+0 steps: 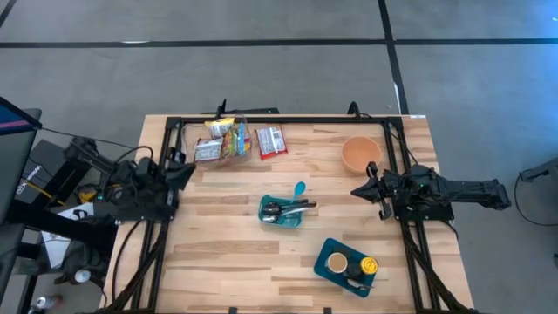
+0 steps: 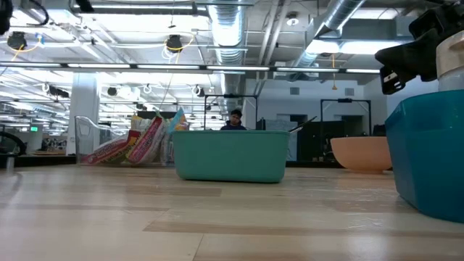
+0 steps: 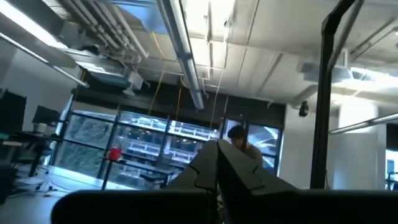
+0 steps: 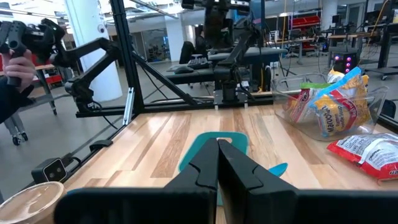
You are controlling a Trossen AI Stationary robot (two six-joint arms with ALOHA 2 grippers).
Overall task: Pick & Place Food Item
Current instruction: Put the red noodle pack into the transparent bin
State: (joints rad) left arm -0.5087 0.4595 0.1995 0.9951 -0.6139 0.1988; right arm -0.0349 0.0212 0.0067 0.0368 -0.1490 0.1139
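Several snack packets (image 1: 223,139) stand in a clear container at the table's far side, and a red-and-white packet (image 1: 270,141) lies flat beside it. The right wrist view shows the packets (image 4: 329,109) too. My left gripper (image 1: 187,172) is shut at the table's left edge and touches nothing; in its own wrist view the shut fingers (image 3: 217,163) tip upward toward the ceiling. My right gripper (image 1: 357,190) is shut and level at the right edge, pointing toward the table's middle, and holds nothing (image 4: 217,155).
A teal tray (image 1: 281,211) with utensils sits mid-table, with a blue spoon (image 1: 299,188) at its far side. An orange bowl (image 1: 360,154) stands far right. A teal tray (image 1: 346,262) with a cup and a yellow thing is near right. A black frame (image 1: 288,119) borders the table.
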